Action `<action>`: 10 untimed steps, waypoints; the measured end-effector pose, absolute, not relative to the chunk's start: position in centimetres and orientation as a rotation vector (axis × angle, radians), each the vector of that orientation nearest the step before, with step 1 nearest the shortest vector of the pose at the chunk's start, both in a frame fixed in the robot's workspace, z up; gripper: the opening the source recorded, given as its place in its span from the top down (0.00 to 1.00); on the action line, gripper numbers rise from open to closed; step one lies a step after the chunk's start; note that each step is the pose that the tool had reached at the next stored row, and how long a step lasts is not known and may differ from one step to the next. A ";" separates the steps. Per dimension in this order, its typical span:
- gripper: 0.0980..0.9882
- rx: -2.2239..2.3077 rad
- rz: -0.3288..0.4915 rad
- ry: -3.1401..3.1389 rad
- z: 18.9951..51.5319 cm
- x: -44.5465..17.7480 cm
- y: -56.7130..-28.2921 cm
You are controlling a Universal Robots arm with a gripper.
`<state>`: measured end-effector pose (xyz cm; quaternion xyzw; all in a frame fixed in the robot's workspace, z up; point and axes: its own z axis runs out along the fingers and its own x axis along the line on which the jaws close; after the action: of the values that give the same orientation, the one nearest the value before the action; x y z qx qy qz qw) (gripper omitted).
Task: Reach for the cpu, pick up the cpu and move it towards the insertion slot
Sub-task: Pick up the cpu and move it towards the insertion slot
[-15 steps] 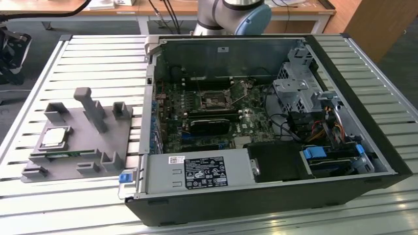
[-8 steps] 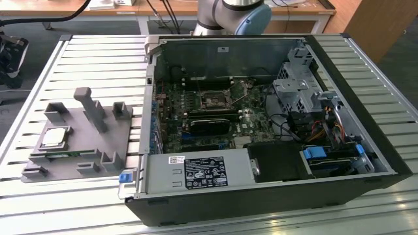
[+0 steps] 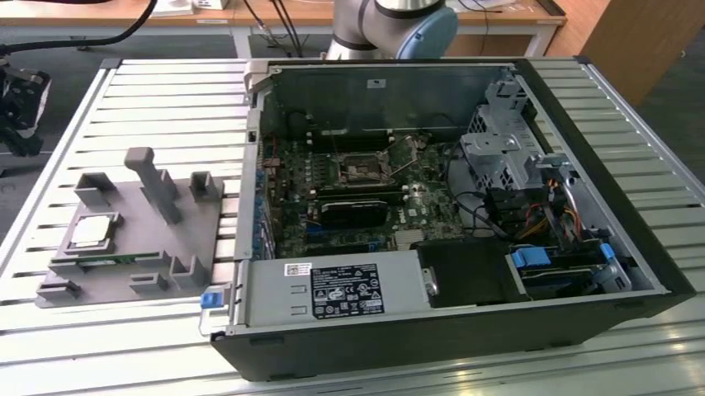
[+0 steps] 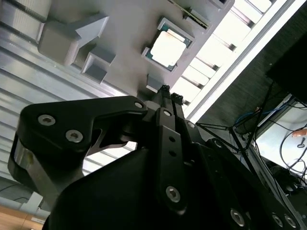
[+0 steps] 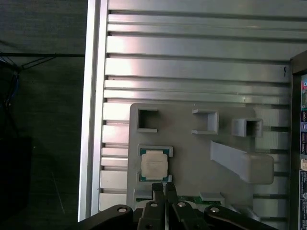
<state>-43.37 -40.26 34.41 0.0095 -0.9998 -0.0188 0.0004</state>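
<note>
Matte black angular gripper [image 4: 171,92] is fastened with silver round-head screws [image 4: 172,193]; silver-grey cylindrical arm joint [image 3: 358,29] is closed off by pale blue round cap [image 3: 430,37].

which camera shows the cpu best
The first wrist view: it looks straight down on the cpu, whole silver top and rim showing in the grey holder. The second wrist view shows the cpu tilted and glare-washed; the exterior view, far off at a slant.

a grey holder [image 3: 141,238] lies on the slatted table [image 3: 165,97] beside an open computer case [image 3: 441,340].
</note>
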 end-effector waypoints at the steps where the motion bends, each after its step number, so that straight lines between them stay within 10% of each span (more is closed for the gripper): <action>1: 0.92 0.030 -0.059 -3.140 34.3 -43.4 -40.3; 10: 0.52 0.030 -0.059 -3.140 33.3 -43.4 -40.5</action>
<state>-43.42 -40.54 33.31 0.0096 -0.9998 -0.0186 0.0004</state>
